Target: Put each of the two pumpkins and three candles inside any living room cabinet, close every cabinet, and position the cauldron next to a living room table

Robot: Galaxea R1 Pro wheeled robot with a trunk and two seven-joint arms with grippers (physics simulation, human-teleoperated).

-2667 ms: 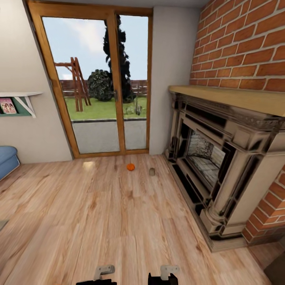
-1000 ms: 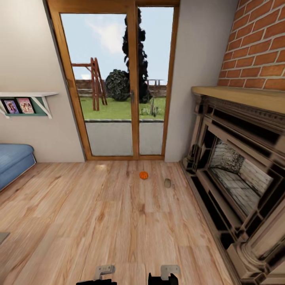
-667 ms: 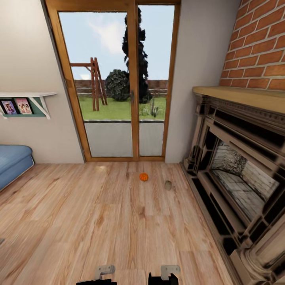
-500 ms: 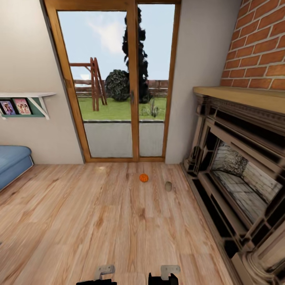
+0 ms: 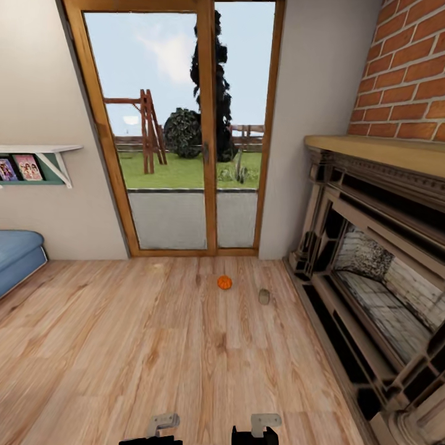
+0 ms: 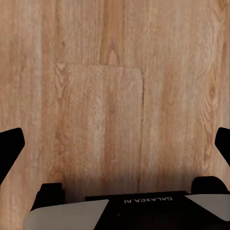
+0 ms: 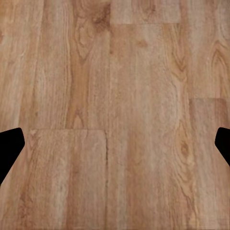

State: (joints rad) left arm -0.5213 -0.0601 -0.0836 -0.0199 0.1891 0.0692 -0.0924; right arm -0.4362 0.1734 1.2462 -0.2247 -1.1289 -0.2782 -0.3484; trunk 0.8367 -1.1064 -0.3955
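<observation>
One small orange pumpkin [image 5: 224,282] lies on the wood floor in front of the glass door. A stubby grey-beige candle [image 5: 264,296] stands just to its right, near the fireplace's corner. Both are far ahead of my arms, whose ends show at the head view's bottom edge. My left gripper [image 6: 115,148] is open over bare floorboards, its dark fingertips wide apart. My right gripper [image 7: 115,148] is open too, with only floor between its fingers. The cabinet, the cauldron and the table are out of view.
An ornate beige fireplace [image 5: 371,272] under a brick wall runs along the right side. A wood-framed glass door [image 5: 185,136] closes the far wall. A blue sofa edge [image 5: 15,256] and a wall shelf [image 5: 34,164] are at the left.
The whole head view has shifted as the camera moved forward and turned left. The pumpkin and candle lie where they were. Both grippers stay open.
</observation>
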